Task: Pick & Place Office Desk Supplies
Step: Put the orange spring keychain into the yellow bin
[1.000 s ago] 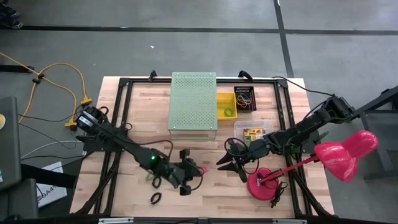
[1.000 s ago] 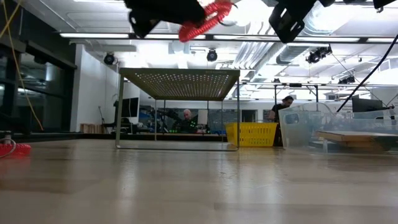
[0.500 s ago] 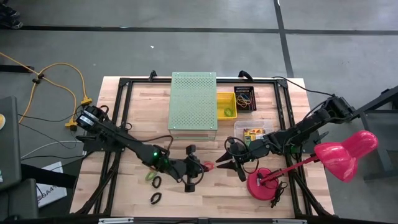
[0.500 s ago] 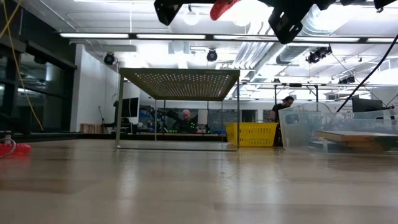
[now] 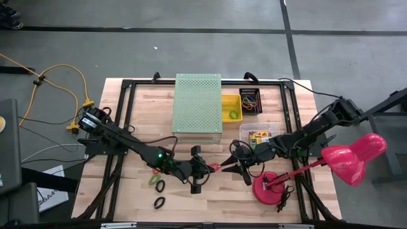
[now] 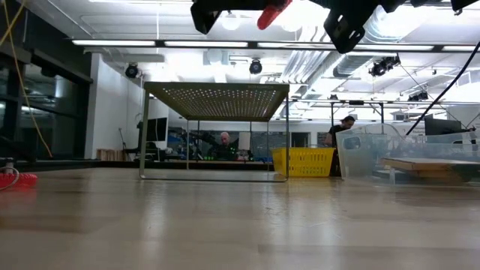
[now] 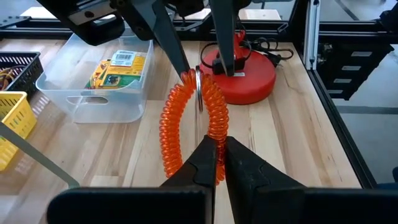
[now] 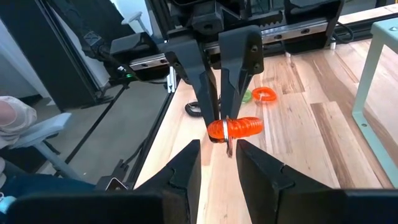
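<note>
step: handover of red coil band (image 7: 194,121) in the air, above desk's front middle | left gripper (image 7: 214,163) clenched on the band | right gripper (image 8: 216,163) half spread, fingers either side of the ring end – not gripping yet | advice: close right fully first – only then release left
</note>
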`<state>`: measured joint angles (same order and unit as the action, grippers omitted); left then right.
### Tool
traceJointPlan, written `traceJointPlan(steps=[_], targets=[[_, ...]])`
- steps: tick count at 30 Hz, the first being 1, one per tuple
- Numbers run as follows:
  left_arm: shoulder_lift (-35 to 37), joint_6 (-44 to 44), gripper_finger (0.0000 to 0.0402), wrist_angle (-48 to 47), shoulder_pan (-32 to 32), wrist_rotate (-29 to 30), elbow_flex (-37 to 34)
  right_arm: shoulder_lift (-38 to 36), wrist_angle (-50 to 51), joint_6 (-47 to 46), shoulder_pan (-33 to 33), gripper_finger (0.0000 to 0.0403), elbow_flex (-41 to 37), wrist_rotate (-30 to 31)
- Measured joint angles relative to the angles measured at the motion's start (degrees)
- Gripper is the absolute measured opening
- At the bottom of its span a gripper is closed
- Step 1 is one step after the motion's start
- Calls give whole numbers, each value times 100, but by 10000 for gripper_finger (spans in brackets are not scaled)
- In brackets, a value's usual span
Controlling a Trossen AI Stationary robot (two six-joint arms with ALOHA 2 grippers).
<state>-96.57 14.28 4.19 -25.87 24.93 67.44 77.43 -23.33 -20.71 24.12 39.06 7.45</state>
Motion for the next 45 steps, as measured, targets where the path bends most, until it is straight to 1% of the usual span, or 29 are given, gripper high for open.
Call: traceJointPlan(steps=[7,17,25,33,37,43,45], targets=[[0,-103,10,125,28,0,0,0,0,2,0,74,-1,144],[0,-105,10,145,42,0,0,0,-2,4,0,53,-1,163],[0,-105,10,144,42,-2,0,0,-3,-31,0,7,-1,165],[0,-105,11,144,42,-2,0,0,-4,-43,0,3,-1,165],[0,-105,28,144,42,-2,0,0,-4,-44,0,3,-1,165],[0,-105,79,208,42,-2,0,0,-4,-44,-2,2,-1,165],[0,-109,91,244,42,-2,0,0,-4,-44,-2,2,-1,165]])
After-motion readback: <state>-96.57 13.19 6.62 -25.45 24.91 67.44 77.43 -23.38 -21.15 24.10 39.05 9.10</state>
